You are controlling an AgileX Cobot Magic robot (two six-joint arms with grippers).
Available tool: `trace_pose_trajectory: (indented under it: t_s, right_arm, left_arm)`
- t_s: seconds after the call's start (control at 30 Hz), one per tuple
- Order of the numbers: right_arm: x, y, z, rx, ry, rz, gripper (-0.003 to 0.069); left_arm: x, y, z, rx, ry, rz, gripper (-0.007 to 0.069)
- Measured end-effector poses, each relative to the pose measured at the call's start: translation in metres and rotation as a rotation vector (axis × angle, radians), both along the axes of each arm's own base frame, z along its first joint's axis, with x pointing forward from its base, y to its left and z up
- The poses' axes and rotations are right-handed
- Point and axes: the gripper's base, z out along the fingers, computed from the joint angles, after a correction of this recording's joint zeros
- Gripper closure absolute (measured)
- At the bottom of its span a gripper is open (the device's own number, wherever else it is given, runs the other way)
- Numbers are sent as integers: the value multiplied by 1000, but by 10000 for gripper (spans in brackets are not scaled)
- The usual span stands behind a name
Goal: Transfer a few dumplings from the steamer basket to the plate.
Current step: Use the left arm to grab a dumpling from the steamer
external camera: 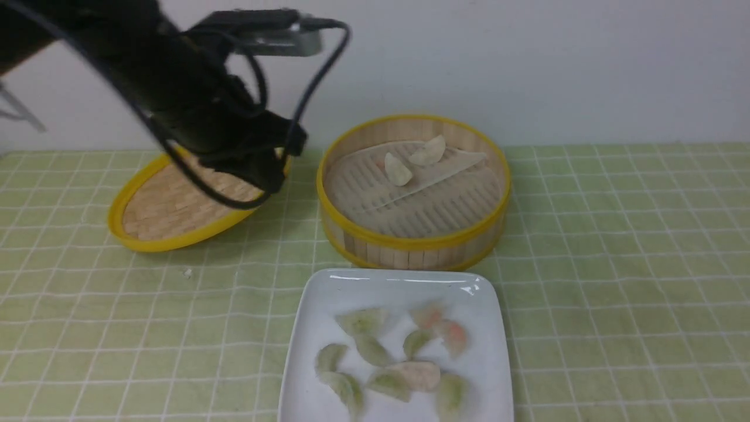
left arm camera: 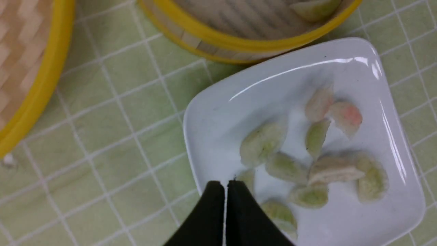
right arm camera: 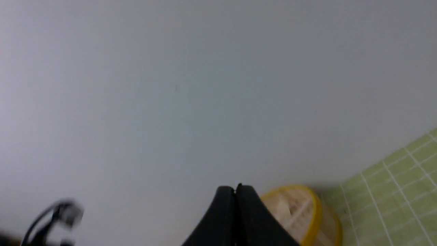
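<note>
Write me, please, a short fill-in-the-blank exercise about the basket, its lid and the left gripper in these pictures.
The steamer basket holds ___ white dumplings.
The woven lid rests on the basket's ___ side.
The left gripper is ___, holding nothing.
The checked cloth under everything is ___ in colour.
Missing words: two; left; shut; green.

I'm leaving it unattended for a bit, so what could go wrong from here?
The two dumplings lie close together by the far wall of the steamer basket; a grab may catch both or jam one against the wall.
The plate is crowded with green and pink dumplings, so a new one may land on top and roll.
The left gripper is shut; it must open first.
</note>
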Motion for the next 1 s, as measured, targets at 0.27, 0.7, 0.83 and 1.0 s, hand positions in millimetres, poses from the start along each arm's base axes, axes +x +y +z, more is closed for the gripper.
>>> trace_pose_trajectory:
  t_s: [0.27,0.7,0.83,1.0]
  right_arm:
    - [31,0,60,-478,600,159,673]
    - [44,0,70,-484,662,186,673]
    - [44,1,70,-481,662,189,673]
    - [44,1,70,-479,663,192,673]
  left_arm:
    - [65,-70,-14,9,-111,-111,631]
    - [135,-96,-109,58,-191,-91,371]
    - [146,-99,-131,65,-240,-83,170]
    - [154,-102,-135,69,-339,-131,39]
